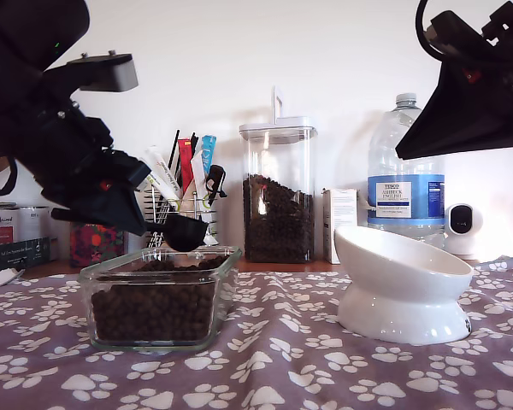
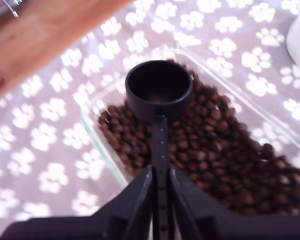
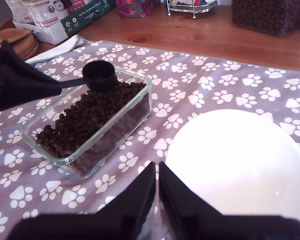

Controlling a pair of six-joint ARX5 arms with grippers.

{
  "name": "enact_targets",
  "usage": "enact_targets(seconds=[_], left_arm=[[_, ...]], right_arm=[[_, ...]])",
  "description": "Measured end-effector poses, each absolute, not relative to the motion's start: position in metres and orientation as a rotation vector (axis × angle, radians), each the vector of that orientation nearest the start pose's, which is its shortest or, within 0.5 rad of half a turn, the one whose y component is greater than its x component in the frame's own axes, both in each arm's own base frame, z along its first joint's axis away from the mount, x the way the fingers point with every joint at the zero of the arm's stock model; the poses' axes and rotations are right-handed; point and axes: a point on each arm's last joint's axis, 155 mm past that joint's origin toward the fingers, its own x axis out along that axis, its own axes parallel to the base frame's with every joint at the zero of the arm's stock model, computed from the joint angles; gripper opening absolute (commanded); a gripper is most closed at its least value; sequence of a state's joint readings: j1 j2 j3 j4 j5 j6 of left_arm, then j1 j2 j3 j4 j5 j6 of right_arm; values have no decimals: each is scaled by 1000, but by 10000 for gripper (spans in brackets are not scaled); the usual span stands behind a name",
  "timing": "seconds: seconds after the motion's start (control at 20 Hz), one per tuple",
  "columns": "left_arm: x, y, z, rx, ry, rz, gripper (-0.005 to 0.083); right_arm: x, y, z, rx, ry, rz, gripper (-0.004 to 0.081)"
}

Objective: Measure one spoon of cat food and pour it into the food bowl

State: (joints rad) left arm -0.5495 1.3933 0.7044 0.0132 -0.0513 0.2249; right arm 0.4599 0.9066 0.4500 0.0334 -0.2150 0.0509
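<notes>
Spoon (image 2: 159, 90) is pinched by its thin handle between the fingers of my first gripper (image 2: 160, 182). Its round cup is empty and hangs just above the cat food (image 2: 215, 145), over one end of the clear glass dish (image 1: 158, 295). In the exterior view, this dish sits at the left on a grey cloth with white paw prints (image 1: 282, 367), and it is filled with the brown pellets.

My second gripper (image 3: 156, 192) is up high over the food bowl (image 3: 240, 160). Its fingers are pressed close together with nothing between them. The white bowl looks empty inside. In the exterior view it stands at the right, well apart from the dish.

Behind them stand a tall clear jar of pellets (image 1: 278, 192), a water bottle (image 1: 405, 175) and a rack of pens (image 1: 184, 184).
</notes>
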Motion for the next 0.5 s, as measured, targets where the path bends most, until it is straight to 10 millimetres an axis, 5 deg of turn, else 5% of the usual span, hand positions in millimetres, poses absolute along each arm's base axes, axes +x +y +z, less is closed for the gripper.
enact_targets(seconds=[0.5], left_arm=[[344,-185,113,1266,470,-546,-19]], right_arm=[[276,183,156,0,446,667,-10]])
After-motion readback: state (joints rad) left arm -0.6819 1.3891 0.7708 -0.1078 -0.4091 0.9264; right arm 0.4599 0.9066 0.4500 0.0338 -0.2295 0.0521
